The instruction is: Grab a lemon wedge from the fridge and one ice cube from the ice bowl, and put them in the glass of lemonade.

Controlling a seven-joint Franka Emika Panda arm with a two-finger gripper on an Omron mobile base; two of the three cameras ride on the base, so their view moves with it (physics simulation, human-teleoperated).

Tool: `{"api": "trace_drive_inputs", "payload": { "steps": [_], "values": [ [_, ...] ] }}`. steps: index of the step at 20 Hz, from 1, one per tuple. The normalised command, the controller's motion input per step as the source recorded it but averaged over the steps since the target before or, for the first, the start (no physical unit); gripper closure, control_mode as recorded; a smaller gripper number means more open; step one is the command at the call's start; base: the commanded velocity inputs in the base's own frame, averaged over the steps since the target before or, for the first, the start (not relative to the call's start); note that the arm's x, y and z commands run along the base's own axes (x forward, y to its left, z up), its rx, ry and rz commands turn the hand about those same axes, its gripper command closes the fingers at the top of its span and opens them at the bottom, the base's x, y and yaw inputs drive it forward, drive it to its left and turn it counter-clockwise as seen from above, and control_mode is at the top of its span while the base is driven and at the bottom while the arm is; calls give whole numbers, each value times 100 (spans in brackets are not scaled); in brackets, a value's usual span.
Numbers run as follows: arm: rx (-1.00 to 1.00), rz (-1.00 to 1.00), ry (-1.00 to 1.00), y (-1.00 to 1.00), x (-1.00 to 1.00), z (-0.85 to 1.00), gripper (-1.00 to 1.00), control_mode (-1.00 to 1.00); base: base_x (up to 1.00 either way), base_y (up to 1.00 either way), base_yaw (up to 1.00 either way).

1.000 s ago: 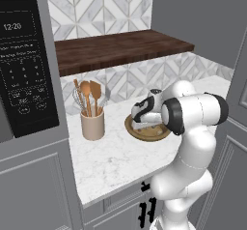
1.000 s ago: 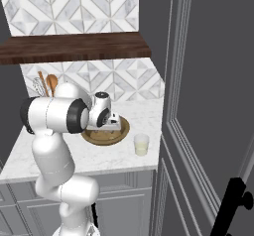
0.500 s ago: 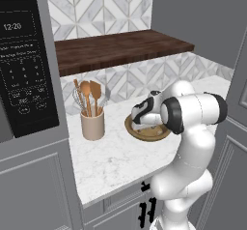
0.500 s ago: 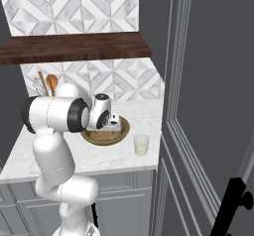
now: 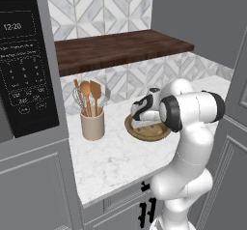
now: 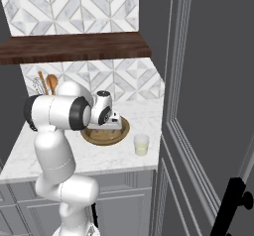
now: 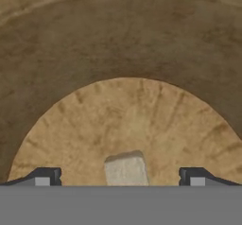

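Hand view is showing an ice cube (image 7: 125, 169) lying between the wide-open, empty pincer (image 7: 122, 176); right base view is showing the glass of lemonade (image 6: 141, 144) standing beside the ice bowl (image 6: 119, 134).

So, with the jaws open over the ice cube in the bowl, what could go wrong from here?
1. The small pale ice cube lies on the smooth floor of the wide tan wooden bowl; it may slide away as the open jaws close.
2. The dark fingertips sit low in the bowl and may scrape or push it.
3. The small clear glass of pale lemonade stands close beside the bowl; a swinging arm could tip it.
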Motion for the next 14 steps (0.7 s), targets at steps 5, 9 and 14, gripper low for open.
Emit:
{"api": "trace_drive_inputs", "payload": {
  "steps": [5,9,14],
  "values": [
    [0,0,-1,0,0,-35,-100,-100,0,0,0],
    [0,0,-3,0,0,-36,-100,-100,0,0,0],
    [0,0,0,0,0,0,100,-100,0,0,0]
  ]
}}
